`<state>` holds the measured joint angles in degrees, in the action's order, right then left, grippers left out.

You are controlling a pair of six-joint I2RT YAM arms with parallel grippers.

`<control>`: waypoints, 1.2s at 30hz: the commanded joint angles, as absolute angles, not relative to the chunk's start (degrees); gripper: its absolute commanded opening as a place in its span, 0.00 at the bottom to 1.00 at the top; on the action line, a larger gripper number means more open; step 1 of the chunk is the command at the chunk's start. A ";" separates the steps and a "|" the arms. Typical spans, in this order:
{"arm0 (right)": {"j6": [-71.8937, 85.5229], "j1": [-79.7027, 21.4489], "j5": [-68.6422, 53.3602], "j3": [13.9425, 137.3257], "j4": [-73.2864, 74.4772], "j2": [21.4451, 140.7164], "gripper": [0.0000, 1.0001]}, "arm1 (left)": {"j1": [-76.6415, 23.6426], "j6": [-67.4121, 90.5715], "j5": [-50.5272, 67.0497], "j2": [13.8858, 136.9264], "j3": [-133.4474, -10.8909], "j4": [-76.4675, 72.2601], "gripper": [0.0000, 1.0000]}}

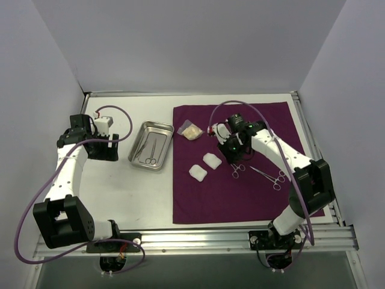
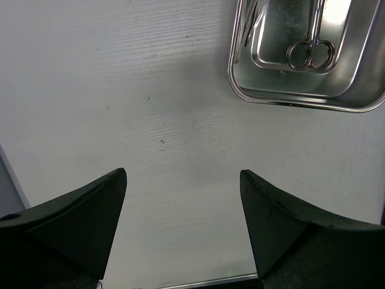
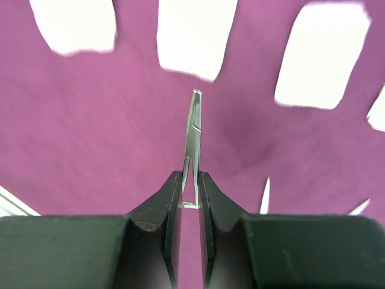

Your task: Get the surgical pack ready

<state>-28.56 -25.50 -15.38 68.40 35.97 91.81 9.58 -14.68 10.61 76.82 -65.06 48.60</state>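
Note:
The dark purple cloth (image 1: 240, 192) lies spread on the right half of the table. The small steel tray (image 1: 163, 129) sits left of it with thin instruments (image 1: 148, 150) inside. My right gripper (image 1: 231, 150) hovers over the cloth, shut on a thin metal instrument (image 3: 194, 129) whose tips stick out past the fingers. Two more instruments (image 1: 236, 171) (image 1: 271, 176) lie on the cloth beside it. White gauze pads (image 1: 212, 159) (image 1: 198, 173) lie on the cloth to its left. My left gripper (image 1: 103, 143) is open and empty over bare table, left of the tray (image 2: 361, 84).
A clear plastic bag with yellowish contents lies at the cloth's upper left corner. Several gauze pads (image 3: 195, 36) show ahead of the held instrument in the right wrist view. Scissor rings (image 2: 310, 54) show in the tray. White walls enclose the table on three sides.

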 commanded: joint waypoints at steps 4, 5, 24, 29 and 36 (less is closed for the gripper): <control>0.55 -30.05 -23.64 77.77 17.29 89.21 0.00 | 9.93 -14.94 9.05 75.85 -65.92 46.50 0.86; 4.36 -31.80 -23.12 78.04 14.18 89.47 0.00 | 10.02 -14.85 8.97 75.85 -65.92 46.49 0.86; 53.43 -47.81 -5.63 94.48 -18.11 122.16 0.00 | 10.02 -14.59 7.56 74.62 -65.04 46.14 0.86; 53.53 -47.81 -2.11 98.43 -14.33 126.29 0.00 | 10.02 -14.59 7.65 74.97 -64.78 46.05 0.86; 52.48 -47.81 -0.18 102.47 -4.69 129.28 0.00 | 10.02 -14.68 8.00 75.41 -64.78 45.79 0.86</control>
<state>52.51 -47.90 -3.14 98.41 -9.74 128.22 9.58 -14.61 7.70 76.47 -64.60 47.75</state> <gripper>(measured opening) 0.094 0.857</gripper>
